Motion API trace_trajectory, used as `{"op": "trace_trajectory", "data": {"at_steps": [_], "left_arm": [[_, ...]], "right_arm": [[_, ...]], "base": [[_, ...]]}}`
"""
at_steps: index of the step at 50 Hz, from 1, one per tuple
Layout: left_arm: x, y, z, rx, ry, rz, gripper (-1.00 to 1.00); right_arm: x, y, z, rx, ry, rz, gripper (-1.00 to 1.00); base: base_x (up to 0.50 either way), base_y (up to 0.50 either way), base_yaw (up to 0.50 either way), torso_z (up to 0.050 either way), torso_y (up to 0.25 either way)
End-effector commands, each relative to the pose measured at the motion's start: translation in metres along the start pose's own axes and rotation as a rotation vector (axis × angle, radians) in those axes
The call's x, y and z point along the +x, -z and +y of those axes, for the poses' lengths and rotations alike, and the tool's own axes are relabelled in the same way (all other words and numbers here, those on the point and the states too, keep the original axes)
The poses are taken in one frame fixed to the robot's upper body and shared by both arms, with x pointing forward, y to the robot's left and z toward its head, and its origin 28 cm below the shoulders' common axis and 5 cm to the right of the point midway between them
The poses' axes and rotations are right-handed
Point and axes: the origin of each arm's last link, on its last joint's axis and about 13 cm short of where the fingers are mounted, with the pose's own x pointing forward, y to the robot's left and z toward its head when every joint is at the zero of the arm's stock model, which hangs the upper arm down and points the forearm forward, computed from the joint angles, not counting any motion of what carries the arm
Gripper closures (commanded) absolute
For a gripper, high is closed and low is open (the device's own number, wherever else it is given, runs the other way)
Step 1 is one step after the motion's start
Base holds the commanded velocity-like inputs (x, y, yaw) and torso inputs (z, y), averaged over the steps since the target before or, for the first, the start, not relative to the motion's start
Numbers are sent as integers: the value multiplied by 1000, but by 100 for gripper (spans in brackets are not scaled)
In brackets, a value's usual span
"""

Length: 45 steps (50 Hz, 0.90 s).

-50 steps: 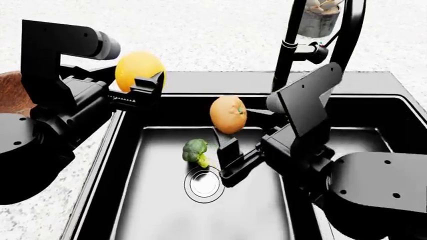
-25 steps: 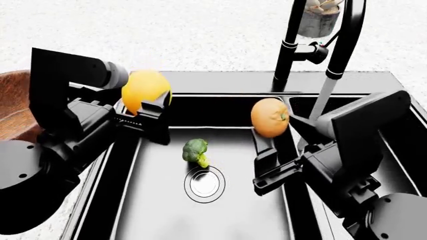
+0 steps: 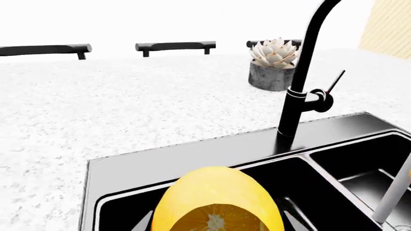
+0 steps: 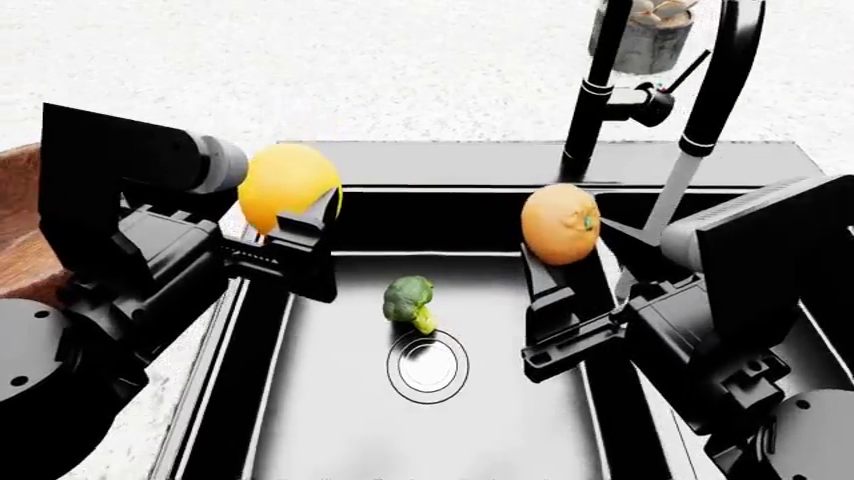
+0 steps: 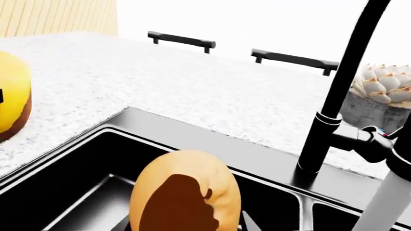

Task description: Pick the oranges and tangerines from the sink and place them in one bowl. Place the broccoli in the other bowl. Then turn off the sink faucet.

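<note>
My left gripper (image 4: 296, 205) is shut on the yellow-orange orange (image 4: 283, 183), held above the left rim of the black sink (image 4: 441, 162); the orange shows at the bottom centre of the left wrist view (image 3: 217, 202). My right gripper (image 4: 567, 245) is shut on the deeper orange tangerine (image 4: 561, 224), held above the sink's centre divider; it also shows in the right wrist view (image 5: 185, 192). The broccoli (image 4: 408, 301) lies on the left basin floor beside the silver drain (image 4: 427, 367). The brown wooden bowl (image 4: 19, 225) peeks in at the far left. The black faucet (image 4: 594, 95) runs water (image 4: 667, 195). The white bowl is out of view.
A grey pot with a pale succulent (image 3: 274, 67) stands behind the faucet on the speckled white counter (image 4: 334, 70). The faucet's small side lever (image 3: 334, 83) points out to the right. Black cabinet handles (image 3: 174, 46) show on the wall behind.
The view has shifted a little. My right gripper has moved slightly with the tangerine over the divider. My left gripper keeps the orange over the sink's left rim.
</note>
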Motion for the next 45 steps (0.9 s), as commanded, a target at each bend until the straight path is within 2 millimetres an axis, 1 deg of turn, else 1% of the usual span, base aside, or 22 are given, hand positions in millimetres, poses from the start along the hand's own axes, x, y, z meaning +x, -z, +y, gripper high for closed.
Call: {"op": "trace_trajectory", "data": {"at_steps": [1, 13, 18, 27, 34, 45], "left_arm": [[-4, -7, -1, -3, -11, -19, 100], [-12, -11, -5, 8, 1, -28, 100], [-11, -10, -6, 7, -1, -31, 100], [-14, -11, -4, 7, -8, -33, 100], [-13, -11, -4, 4, -11, -36, 100], [-13, -12, -3, -2, -15, -46, 100]], "right_arm": [[-1, -5, -1, -6, 18, -4, 100], [-5, -4, -3, -1, 36, -8, 100], [-5, -4, -4, 6, 41, -15, 100], [-5, -5, -4, -13, 39, -20, 100], [-6, -4, -4, -36, 36, -36, 100], [-7, -6, -7, -45, 57, -44, 100]], "base": [[-39, 312, 0, 0, 0], [-70, 378, 0, 0, 0], [-218, 479, 0, 0, 0], [-211, 482, 0, 0, 0], [-3, 500, 0, 0, 0], [133, 500, 0, 0, 0]]}}
